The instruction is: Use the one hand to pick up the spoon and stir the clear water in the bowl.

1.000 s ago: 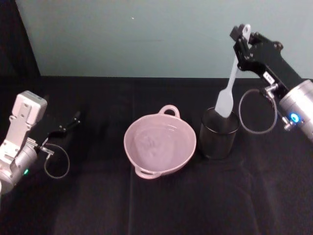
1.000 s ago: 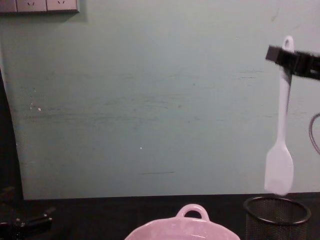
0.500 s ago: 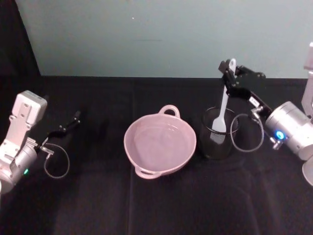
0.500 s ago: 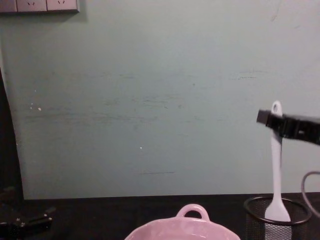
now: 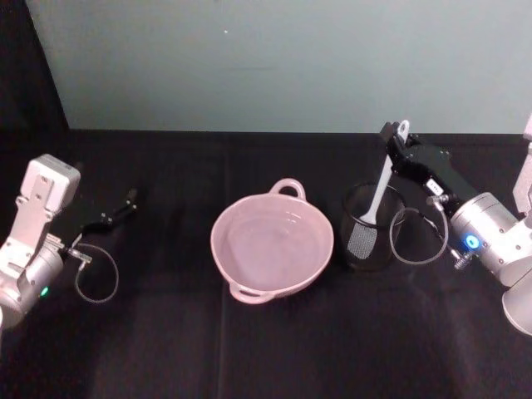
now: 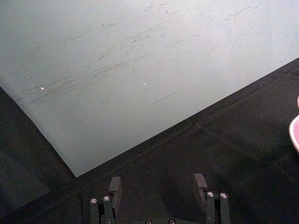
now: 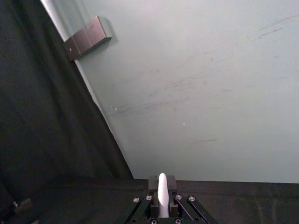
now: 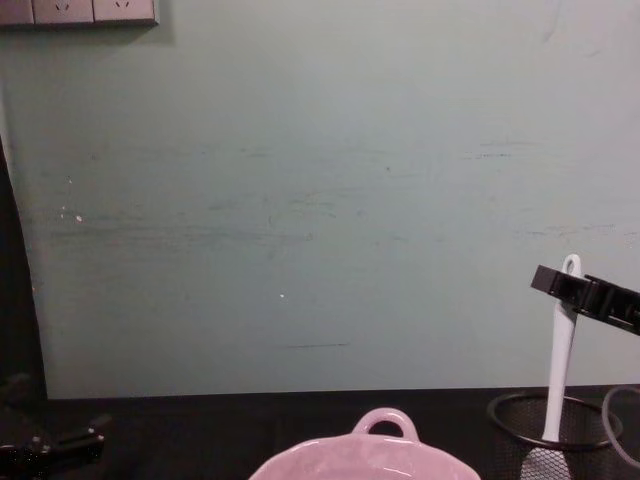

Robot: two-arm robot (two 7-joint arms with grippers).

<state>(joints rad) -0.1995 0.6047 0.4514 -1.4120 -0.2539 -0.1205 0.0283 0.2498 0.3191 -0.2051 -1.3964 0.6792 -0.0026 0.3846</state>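
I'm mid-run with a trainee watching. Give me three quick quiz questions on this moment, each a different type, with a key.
1. True or false: the spoon has its blade down inside the mesh cup.
2. Which gripper holds the spoon?
A. left
B. right
C. neither
3. Fill in: the bowl stands to the ____ of the mesh cup, by the robot's own sides.

Key:
1. True. The right gripper grips the handle near its top, and the blade sits below the cup's rim.
2. B. The left gripper is open and parked at the far left of the table.
3. left
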